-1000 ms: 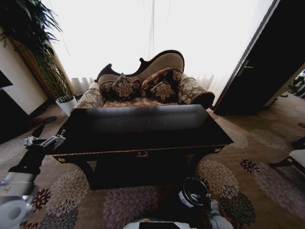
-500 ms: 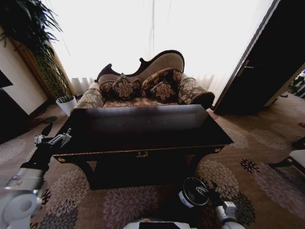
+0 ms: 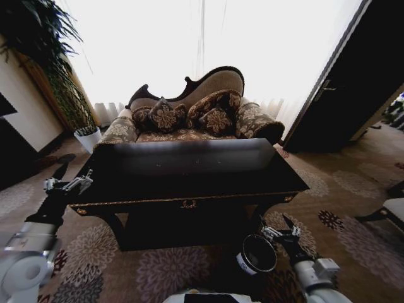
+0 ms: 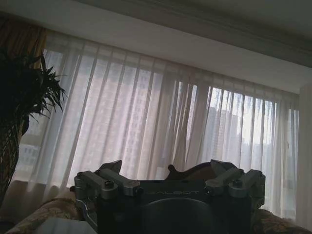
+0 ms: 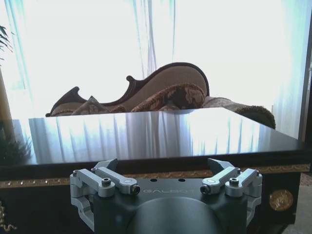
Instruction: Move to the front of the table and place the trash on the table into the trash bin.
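- The table (image 3: 189, 170) stands right in front of the robot, front edge and gold badge facing it. I think the drive up to it is done. Its shiny top looks bare, and I cannot pick out any trash on it.
- The sofa (image 3: 189, 107) sits just behind the table, under the bright window. It is not part of the job.
- The bin (image 3: 247, 262) stands upright on the carpet. It is in front of the table, a bit to the right and close to the robot. That spot is handy, I think, because an arm can drop things in without a long reach.
- The right claw (image 3: 276, 228) is just in front of the table, about level with its top. Its 2 fingers are spread with nothing between them. In its wrist view it looks level across the top, so I think it is placed to rise and reach over the table.
- The left claw (image 3: 66, 184) hovers by the table's front left corner, well above the top. Its fingers also look spread and hold nothing. It points toward the window, maybe so it can reach over that side.
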`<state>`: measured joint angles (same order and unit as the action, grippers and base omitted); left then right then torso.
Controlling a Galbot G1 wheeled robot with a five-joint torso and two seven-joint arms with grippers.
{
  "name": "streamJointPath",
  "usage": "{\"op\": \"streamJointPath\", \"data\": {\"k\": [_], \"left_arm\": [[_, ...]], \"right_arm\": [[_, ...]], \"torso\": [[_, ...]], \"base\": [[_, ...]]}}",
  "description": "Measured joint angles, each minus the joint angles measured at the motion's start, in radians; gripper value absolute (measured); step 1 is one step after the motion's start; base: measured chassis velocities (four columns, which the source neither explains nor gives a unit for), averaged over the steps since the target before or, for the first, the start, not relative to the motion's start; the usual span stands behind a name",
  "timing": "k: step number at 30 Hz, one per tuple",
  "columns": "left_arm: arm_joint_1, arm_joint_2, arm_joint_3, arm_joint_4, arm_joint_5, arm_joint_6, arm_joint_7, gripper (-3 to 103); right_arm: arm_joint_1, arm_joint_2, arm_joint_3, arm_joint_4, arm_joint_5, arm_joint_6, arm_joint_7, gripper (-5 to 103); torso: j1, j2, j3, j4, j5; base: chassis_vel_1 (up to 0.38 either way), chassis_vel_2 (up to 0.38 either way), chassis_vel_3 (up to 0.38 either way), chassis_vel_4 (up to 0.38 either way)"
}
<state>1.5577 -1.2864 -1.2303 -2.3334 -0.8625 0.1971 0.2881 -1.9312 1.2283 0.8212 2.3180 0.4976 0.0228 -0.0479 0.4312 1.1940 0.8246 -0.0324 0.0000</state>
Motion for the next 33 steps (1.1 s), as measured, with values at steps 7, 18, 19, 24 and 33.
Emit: {"op": "streamJointPath", "data": {"k": [7, 18, 19, 24, 33], "left_arm": [[0.039, -0.007, -0.011, -0.011, 0.012, 0.005, -0.025, 100], [0.136, -0.021, -0.023, -0.046, 0.054, 0.023, -0.112, 100], [0.137, -0.017, -0.028, -0.047, 0.052, 0.028, -0.121, 100], [0.135, -0.019, -0.030, -0.054, 0.047, 0.036, -0.130, 100], [0.137, -0.037, -0.012, -0.055, 0.058, 0.034, -0.126, 100]], "right_arm": [[0.085, -0.072, 0.067, 0.079, 0.064, -0.011, 0.005, 100], [0.319, -0.235, 0.170, 0.080, 0.274, -0.103, 0.095, 100], [0.332, -0.239, 0.168, 0.069, 0.280, -0.106, 0.097, 100], [0.345, -0.226, 0.120, 0.046, 0.259, -0.106, 0.097, 100], [0.347, -0.231, 0.087, 0.033, 0.212, -0.107, 0.060, 100]], "torso": [[0.000, 0.000, 0.000, 0.0001, 0.0000], [0.000, 0.000, 0.000, 0.0004, 0.0001], [0.000, 0.000, 0.000, 0.0003, 0.0001], [0.000, 0.000, 0.000, 0.0000, 0.0002], [0.000, 0.000, 0.000, 0.0001, 0.0000]], "base": [[0.000, 0.000, 0.000, 0.000], [0.000, 0.000, 0.000, 0.000], [0.000, 0.000, 0.000, 0.000], [0.000, 0.000, 0.000, 0.000], [0.000, 0.000, 0.000, 0.000]]}}
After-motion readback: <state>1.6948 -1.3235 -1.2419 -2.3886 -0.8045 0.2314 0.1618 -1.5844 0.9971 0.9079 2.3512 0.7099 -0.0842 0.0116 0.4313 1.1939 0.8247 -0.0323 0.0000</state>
